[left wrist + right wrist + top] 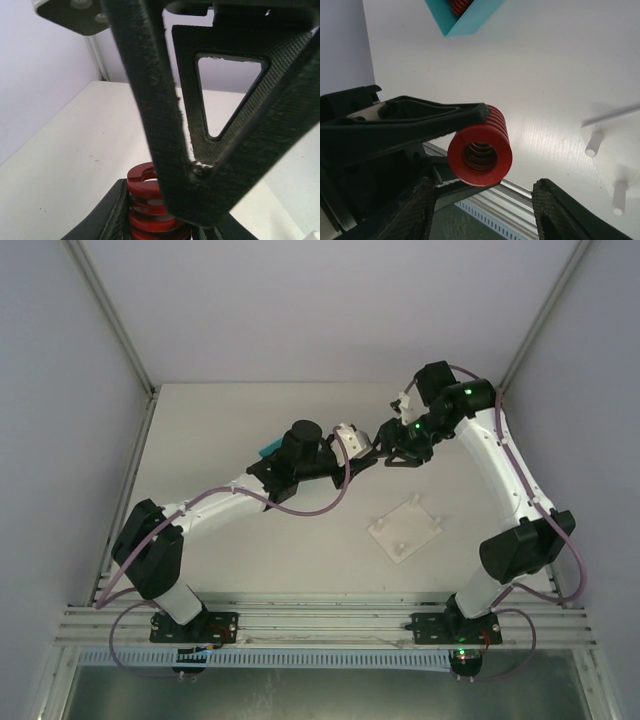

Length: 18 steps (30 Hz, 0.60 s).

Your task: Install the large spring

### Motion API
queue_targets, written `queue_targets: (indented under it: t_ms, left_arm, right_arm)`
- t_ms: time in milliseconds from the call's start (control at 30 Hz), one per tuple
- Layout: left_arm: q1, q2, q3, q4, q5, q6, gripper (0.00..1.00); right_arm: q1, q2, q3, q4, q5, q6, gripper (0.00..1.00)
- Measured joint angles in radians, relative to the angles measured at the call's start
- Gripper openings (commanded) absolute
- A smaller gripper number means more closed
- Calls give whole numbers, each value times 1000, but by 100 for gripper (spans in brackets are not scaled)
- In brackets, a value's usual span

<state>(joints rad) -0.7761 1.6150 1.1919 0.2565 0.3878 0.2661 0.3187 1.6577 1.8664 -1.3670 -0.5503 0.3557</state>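
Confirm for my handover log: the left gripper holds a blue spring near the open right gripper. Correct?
Not quite. The spring is red, not blue, as the right wrist view shows. The left gripper does hold it near the open right gripper.

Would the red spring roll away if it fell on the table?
Probably: the red spring is a round tube, so on its side it could roll across the smooth table. Its thick coils look stiff, so it likely wouldn't flop.
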Motion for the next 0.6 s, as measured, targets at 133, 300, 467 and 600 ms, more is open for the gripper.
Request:
queue_targets:
  t_ms: [133, 300, 467, 600]
  left_arm:
    - [-7, 0, 2, -3, 10, 11, 10]
    - [-15, 0, 7, -3, 10, 27, 10]
    - [-16, 0, 7, -3, 8, 35, 11]
    - [-18, 0, 7, -2, 5, 45, 20]
  right_arm:
    - [0, 20, 6, 4, -7, 3, 55]
    - [1, 47, 6, 6, -24, 3, 51]
    - [2, 50, 5, 10, -42, 2, 26]
    - [2, 50, 1, 14, -45, 2, 8]
